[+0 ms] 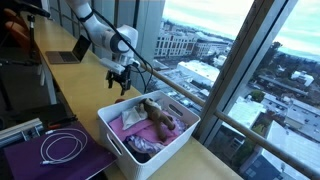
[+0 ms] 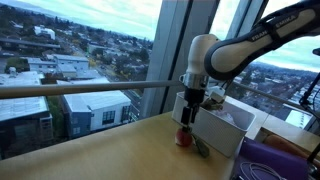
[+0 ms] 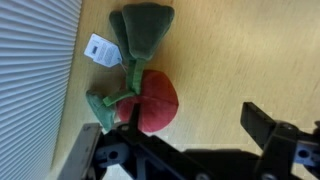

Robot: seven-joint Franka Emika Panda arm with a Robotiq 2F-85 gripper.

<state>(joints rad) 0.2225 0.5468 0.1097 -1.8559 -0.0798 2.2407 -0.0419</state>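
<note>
The pincer (image 3: 175,142) hangs above the counter (image 3: 225,50) with its jaws spread wide and nothing between them; in the wrist view one dark finger shows at 7 o'clock and the other at 4 o'clock. Right under it lies a red plush toy (image 3: 155,100), flat on the wood and not touching either finger. Its green leaves (image 3: 140,30) point toward 12 o'clock from the red body, a short green stalk sticks out at 8 o'clock, and a white tag (image 3: 100,48) lies at 10 o'clock beside the leaves.

In an exterior view the pincer (image 2: 190,100) hovers clear of the toy (image 2: 184,137), which sits at 6 o'clock from it, near the window-side edge of the counter. A white bin (image 2: 225,128) stands just beside the toy at 3 o'clock.

In an exterior view the bin (image 1: 125,150) holds a brown plush (image 1: 158,118) and some pink cloth (image 1: 130,118). At 9 o'clock from the bin a coiled white cable (image 1: 62,147) lies on a purple mat (image 1: 30,158). An open laptop (image 1: 68,55) stands farther back at 11 o'clock.
</note>
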